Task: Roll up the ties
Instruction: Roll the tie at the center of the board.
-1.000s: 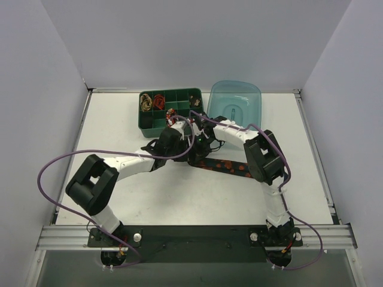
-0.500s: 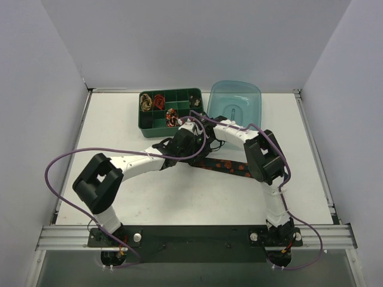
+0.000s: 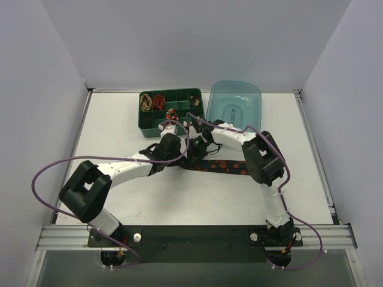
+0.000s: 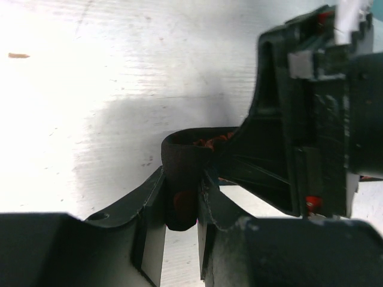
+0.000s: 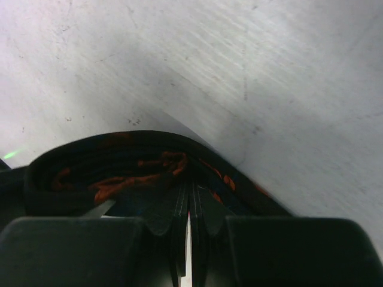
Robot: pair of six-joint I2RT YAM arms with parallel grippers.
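A black tie with orange-red blotches (image 3: pixel 224 165) lies on the white table, its free length running right from the two grippers. Its left end is wound into a loose coil (image 5: pixel 119 170). My left gripper (image 3: pixel 179 150) is shut on the coil's folded edge (image 4: pixel 181 179), pinched between its fingers. My right gripper (image 3: pixel 194 145) is shut on the inner layers of the same coil, jaws almost touching, and stands right beside the left one; its body shows in the left wrist view (image 4: pixel 311 119). Rolled gold-black (image 3: pixel 145 101) and red (image 3: pixel 158 100) ties sit in the green tray's back cells.
A green divided tray (image 3: pixel 179 95) stands at the back centre, holding another small coil (image 3: pixel 172 114) near its front. A clear blue lid (image 3: pixel 234 103) lies to its right. Purple cables loop over both arms. Grey walls enclose the table.
Both grippers shifted a little left and toward the near side with the coil. The left arm's elbow swung left and its cable loop widened. The tie's free length looks about the same.
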